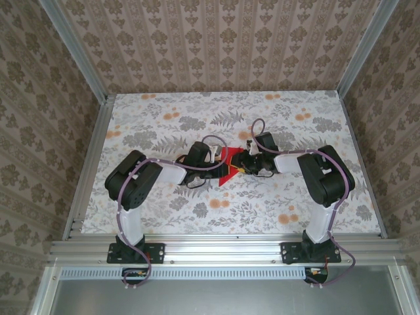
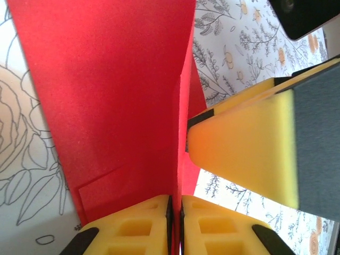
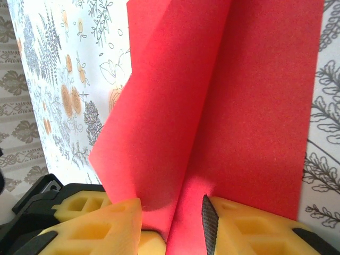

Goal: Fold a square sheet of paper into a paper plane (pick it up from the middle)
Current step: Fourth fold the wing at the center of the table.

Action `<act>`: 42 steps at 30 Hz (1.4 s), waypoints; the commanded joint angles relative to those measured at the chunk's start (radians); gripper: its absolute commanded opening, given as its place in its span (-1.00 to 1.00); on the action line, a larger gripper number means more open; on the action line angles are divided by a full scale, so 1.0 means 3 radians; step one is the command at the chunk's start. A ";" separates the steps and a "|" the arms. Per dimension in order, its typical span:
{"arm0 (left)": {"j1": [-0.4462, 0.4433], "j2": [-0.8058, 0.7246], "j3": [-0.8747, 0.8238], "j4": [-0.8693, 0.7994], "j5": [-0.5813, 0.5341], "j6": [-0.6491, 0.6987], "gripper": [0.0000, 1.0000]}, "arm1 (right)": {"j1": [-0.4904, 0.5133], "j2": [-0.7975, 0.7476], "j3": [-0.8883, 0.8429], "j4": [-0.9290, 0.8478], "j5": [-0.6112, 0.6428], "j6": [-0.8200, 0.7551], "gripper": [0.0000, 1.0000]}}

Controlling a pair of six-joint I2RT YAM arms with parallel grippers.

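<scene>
floral tabletop (image 1: 262,203); left pincer (image 2: 175,223) clamps creased matte red paper (image 2: 117,95), right pincer (image 3: 170,212) apart.

Crowded centre, bare table all round.
At mid-table the left gripper (image 2: 175,204) and right gripper (image 3: 170,212) meet nose to nose with the upright red paper (image 1: 228,176) between them, leaving no gap to pass. The left jaws pinch the paper's fold, and the right jaws stand apart around it. The left arm (image 1: 167,174) and right arm (image 1: 292,163) lie low across the middle strip. The table (image 1: 197,111) is bare at the far half, near strip and side margins, hemmed by papered walls (image 1: 223,46) and metal posts (image 1: 71,46).
</scene>
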 commanded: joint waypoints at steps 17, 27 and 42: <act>0.0038 -0.0151 -0.0078 0.0074 0.0164 -0.0190 -0.41 | 0.0068 0.0396 0.0128 -0.1101 0.0721 -0.0129 -0.23; 0.0071 -0.0601 -0.0351 -0.0111 -0.0077 -0.0232 -0.23 | 0.0076 0.0447 0.0200 -0.1287 0.0849 -0.0146 -0.17; 0.0021 -0.0452 -0.0138 -0.0536 -0.0317 -0.0181 -0.20 | 0.0197 0.0576 0.0452 -0.1746 0.1256 -0.0186 0.07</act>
